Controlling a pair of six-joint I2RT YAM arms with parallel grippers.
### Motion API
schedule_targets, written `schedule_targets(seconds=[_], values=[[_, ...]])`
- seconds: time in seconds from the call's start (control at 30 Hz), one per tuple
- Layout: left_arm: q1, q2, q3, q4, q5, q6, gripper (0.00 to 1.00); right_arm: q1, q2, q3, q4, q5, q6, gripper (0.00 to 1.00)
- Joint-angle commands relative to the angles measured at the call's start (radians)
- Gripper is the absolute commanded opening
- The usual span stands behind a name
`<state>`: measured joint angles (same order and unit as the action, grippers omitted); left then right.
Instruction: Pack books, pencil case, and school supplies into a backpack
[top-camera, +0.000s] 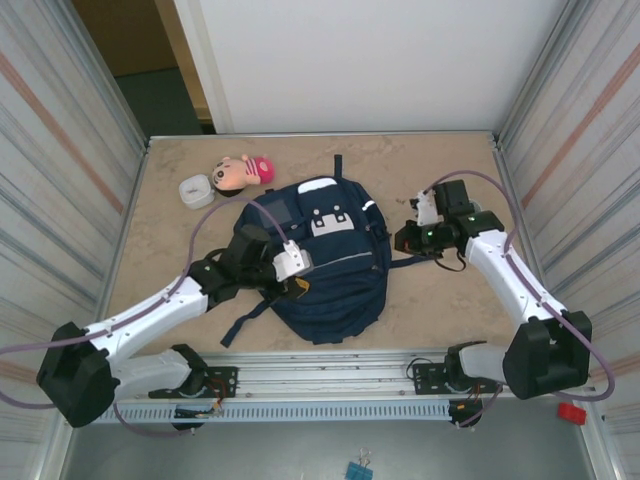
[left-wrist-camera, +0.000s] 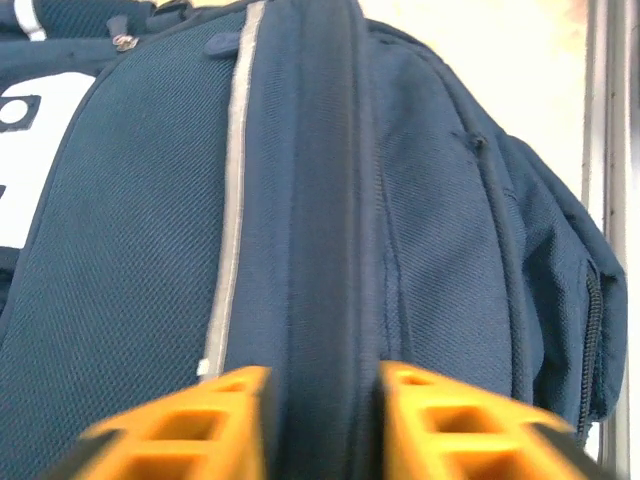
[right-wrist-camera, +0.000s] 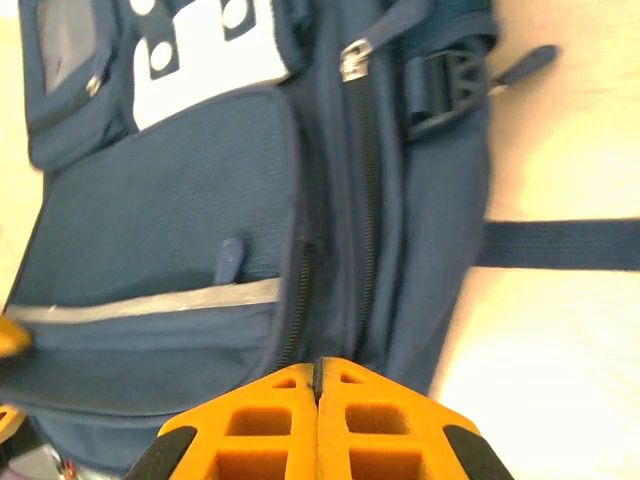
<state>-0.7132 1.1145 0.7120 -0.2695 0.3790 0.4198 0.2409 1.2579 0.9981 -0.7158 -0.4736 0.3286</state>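
The navy backpack (top-camera: 335, 290) lies flat mid-table, white patch upward. My left gripper (top-camera: 300, 286) is at its left side; in the left wrist view the orange jaws (left-wrist-camera: 322, 385) stand apart astride a dark zipper ridge of the backpack (left-wrist-camera: 130, 250), without pinching it. My right gripper (top-camera: 403, 240) is at the bag's right edge; its jaws (right-wrist-camera: 318, 365) are shut, tips just off the backpack (right-wrist-camera: 160, 200) beside a closed zipper. A pink plush figure-shaped pouch (top-camera: 243, 171), seemingly the pencil case, lies at the back left. Books and school supplies are out of view.
A white rounded box (top-camera: 195, 190) sits next to the pink pouch. A dark strap (right-wrist-camera: 560, 245) trails from the bag over the table to the right. Corrugated metal walls (top-camera: 60, 180) close in both sides. Bare tabletop (top-camera: 440, 160) lies behind the bag.
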Motion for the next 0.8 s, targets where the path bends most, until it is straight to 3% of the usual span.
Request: schedule_targets(seconds=[0.0,0.07,0.13,0.33,0.5,0.53,0.63,0.67,0.77], values=[[-0.007,-0.011,0.042,-0.02,-0.029,-0.049,0.63,0.094,-0.04,-0.001,0.015,0.0,-0.016,0.0],[-0.046,0.019,0.087,-0.014,-0.049,-0.092,0.7,0.114,-0.056,-0.018,0.005,0.029,-0.007,0.0],[-0.12,0.063,0.127,0.021,-0.141,-0.104,0.72,0.109,-0.067,-0.042,0.008,0.045,0.004,0.0],[-0.249,0.318,0.3,0.067,-0.269,-0.104,0.77,0.098,-0.057,-0.069,0.067,0.023,0.024,0.41],[-0.271,0.501,0.4,0.074,-0.309,-0.099,0.75,0.057,-0.105,-0.117,0.141,0.0,0.027,0.5],[-0.27,0.525,0.407,0.079,-0.332,-0.099,0.7,0.045,-0.128,-0.132,0.156,-0.001,0.021,0.51],[-0.267,0.547,0.396,0.101,-0.364,-0.088,0.33,0.007,-0.216,-0.183,0.215,0.005,-0.018,0.53],[-0.266,0.538,0.388,0.099,-0.356,-0.081,0.26,-0.003,-0.257,-0.21,0.248,-0.004,-0.042,0.53],[-0.243,0.472,0.329,0.129,-0.245,-0.062,0.06,-0.015,-0.382,-0.304,0.38,-0.071,-0.165,0.53]])
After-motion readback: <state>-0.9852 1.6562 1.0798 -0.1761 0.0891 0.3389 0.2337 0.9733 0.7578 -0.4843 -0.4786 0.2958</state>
